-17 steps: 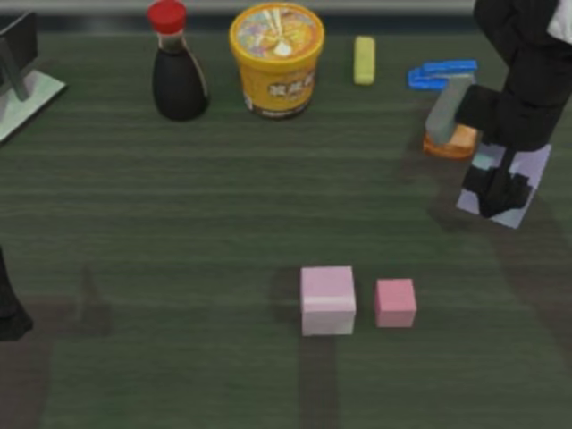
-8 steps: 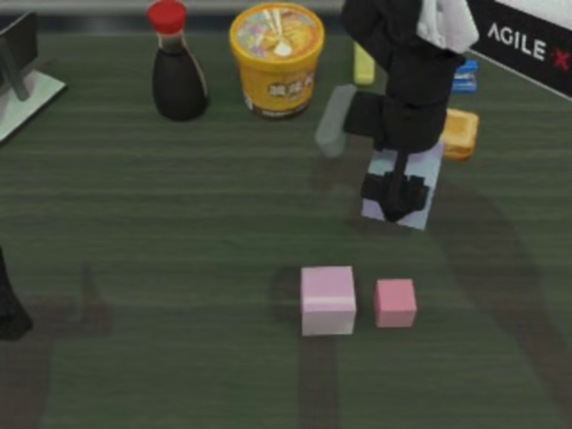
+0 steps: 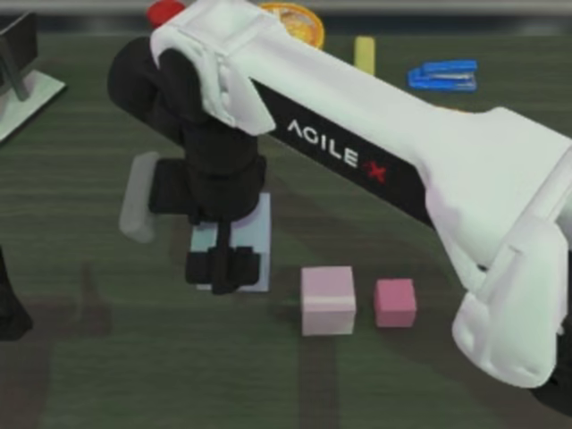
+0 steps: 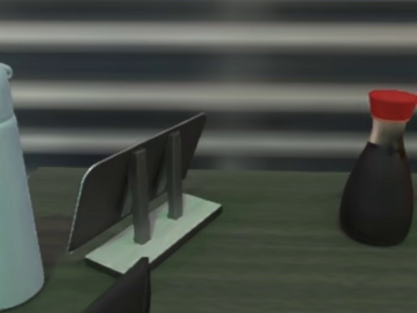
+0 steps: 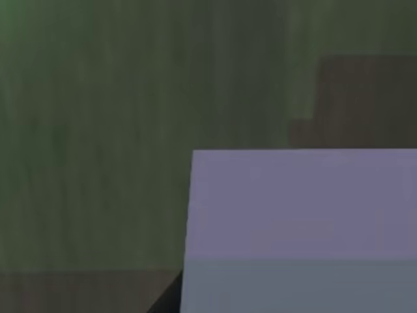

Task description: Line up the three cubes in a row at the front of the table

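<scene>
Right gripper (image 3: 223,266), reaching across from the right side, fingers clamped on the pale blue-grey cube (image 3: 253,234), edges roughly square to the table (image 3: 134,375). It sits left of the pale pink-white cube (image 3: 327,299) and bright pink cube (image 3: 395,302). Left gripper (image 3: 11,313) parked at the left edge, fingers' state not discernible.

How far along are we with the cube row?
Two cubes already sit side by side near the front of the table: the pale pink cube and the small bright pink cube. The right hand holds the blue-grey cube just left of them. Left to do: set it in line and release. The left arm is parked at the left edge.
</scene>
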### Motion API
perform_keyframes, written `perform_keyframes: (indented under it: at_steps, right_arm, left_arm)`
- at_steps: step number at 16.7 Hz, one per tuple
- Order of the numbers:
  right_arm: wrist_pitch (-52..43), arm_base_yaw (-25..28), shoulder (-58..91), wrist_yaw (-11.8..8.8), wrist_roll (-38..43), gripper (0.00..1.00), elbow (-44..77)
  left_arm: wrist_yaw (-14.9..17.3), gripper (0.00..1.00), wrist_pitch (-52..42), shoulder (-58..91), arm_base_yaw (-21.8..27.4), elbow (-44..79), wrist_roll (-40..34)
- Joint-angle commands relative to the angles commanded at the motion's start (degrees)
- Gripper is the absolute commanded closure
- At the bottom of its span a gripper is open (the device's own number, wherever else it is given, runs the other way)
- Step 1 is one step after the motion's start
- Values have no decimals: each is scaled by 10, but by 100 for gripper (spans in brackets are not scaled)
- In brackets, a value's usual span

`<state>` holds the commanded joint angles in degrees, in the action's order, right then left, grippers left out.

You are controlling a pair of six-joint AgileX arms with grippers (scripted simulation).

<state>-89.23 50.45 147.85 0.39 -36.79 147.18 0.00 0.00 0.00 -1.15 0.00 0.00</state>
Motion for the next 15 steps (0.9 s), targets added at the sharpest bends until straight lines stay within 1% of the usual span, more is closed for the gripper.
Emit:
perform_keyframes:
  at_steps: [2,8,10,15]
  right_arm:
    - [-13,23,13,1,8,100,24]
    - [-4,24,9,0,10,100,17]
    - [27,23,2,1,12,100,-16]
    - [136,25,-16,0,11,100,-157]
  left_arm:
    - [0,0,0,0,0,0,0]
    - [0,0,0,0,0,0,0]
    - [0,0,0,0,0,0,0]
    - [0,0,0,0,0,0,0]
